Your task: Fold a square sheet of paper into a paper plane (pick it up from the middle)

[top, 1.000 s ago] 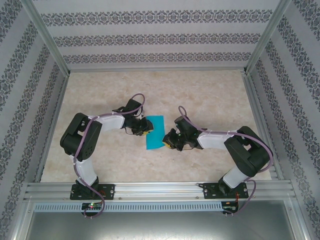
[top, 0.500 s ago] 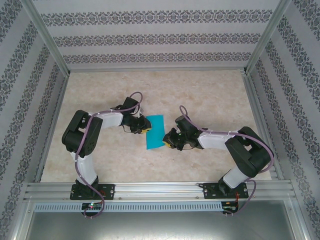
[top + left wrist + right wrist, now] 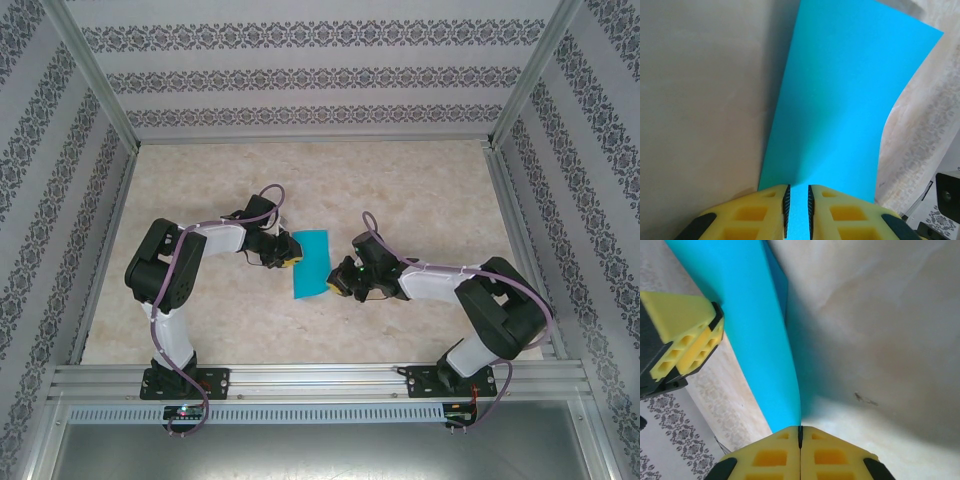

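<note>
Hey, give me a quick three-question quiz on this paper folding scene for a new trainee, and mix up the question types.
1. True or false: the right gripper is shut on an edge of the square sheet of paper.
2. In the top view, the sheet sits: A) between the two grippers, B) left of both, C) right of both.
3. In the left wrist view, what shows in the narrow gap between the jaws of the left gripper?
Key: 1 true; 2 A; 3 the blue sheet.
</note>
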Tool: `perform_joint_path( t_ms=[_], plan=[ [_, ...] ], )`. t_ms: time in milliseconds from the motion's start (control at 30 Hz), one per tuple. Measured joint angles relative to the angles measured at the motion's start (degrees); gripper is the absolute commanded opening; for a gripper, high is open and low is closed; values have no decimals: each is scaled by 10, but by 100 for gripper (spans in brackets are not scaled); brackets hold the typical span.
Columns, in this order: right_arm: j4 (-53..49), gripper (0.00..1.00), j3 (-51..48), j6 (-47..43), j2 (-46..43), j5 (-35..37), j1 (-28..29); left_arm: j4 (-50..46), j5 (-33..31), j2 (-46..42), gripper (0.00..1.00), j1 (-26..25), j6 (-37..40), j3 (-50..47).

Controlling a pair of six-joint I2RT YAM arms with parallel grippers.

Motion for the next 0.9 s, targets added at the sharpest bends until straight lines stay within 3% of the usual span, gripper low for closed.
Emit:
perform_joint_path(
  t_ms=[500,900],
  plan=[
    [13,2,108,-8,99,-15,2,-37,-3,-11,24,0,27,35],
    [14,3,148,-37,148,-24,13,-44,-24,17,20,0,41,79]
  ],
)
